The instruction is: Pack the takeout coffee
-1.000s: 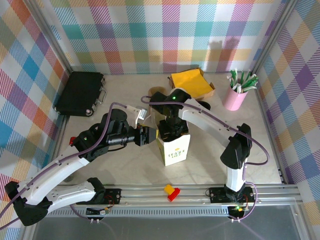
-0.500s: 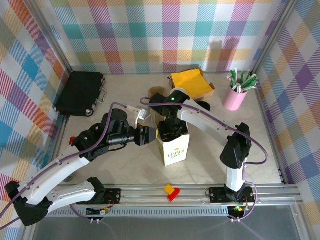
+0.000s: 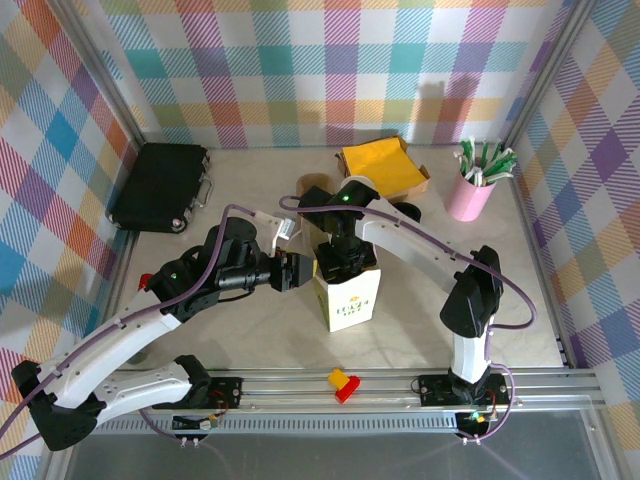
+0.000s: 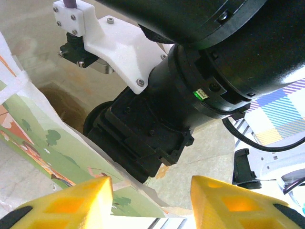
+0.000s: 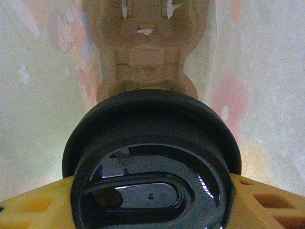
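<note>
— When you looked at the left side, what did you see?

— The left gripper (image 3: 297, 272) stood at the left wall of the white paper bag (image 3: 352, 300), near the middle of the table (image 3: 250, 345). Its yellow fingers (image 4: 71, 202) were about half apart, with the thin, creased rim between them. I could not tell if they pressed it.

— And the coffee?

— The right gripper (image 3: 343, 262) was inside the bag's mouth, closed on the takeout coffee (image 5: 151, 143). The cup was in the bag, above the molded brown cup tray. If it touched there, I could not tell.

— Which step, then?

— The lowering, I judge. The next move calls for a straight descent until the cup stands, then a release, then a lift out without dragging the soft paper walls. The lid (image 5: 143, 191) was round, glossy black plastic.
</note>
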